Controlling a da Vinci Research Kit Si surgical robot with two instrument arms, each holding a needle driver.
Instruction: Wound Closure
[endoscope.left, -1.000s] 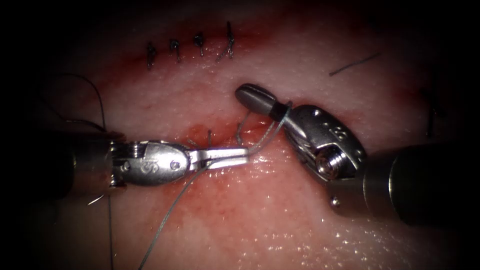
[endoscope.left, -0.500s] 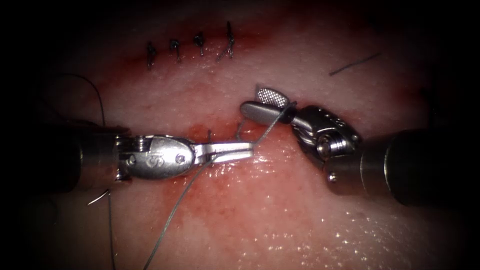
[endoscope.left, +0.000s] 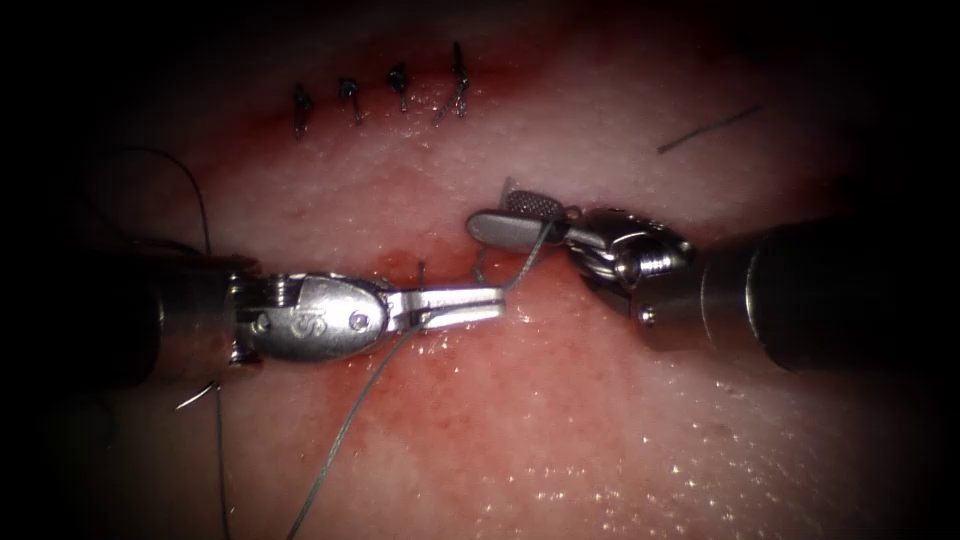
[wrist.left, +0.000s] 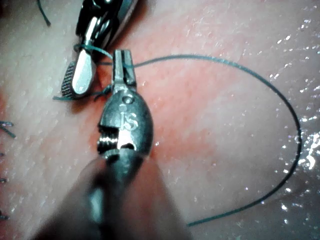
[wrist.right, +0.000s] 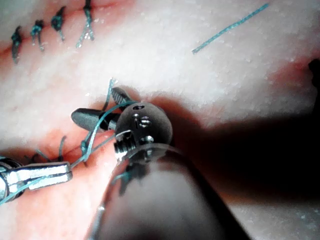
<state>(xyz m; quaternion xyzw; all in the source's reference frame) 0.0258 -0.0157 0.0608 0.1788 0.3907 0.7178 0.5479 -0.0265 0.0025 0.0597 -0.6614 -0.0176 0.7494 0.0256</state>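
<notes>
Thread (endoscope.left: 520, 270) is being gripped by the closed jaws of the left end effector (endoscope.left: 490, 300), lying over the cut (endoscope.left: 440, 270) in the tissue (endoscope.left: 600, 440). The right end effector (endoscope.left: 500, 213) is being held with jaws parted, thread looped around them, nothing clamped. The thread's long tail is being trailed toward the near left. Four finished stitches (endoscope.left: 380, 95) are sitting far left. A cut thread end (endoscope.left: 710, 128) is lying far right. The needle cannot be made out.

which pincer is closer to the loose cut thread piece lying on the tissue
Right. The right pincer lies just below and left of the cut thread piece, jaws open with thread looped around them. The left pincer, shut on the thread, sits farther left.
</notes>
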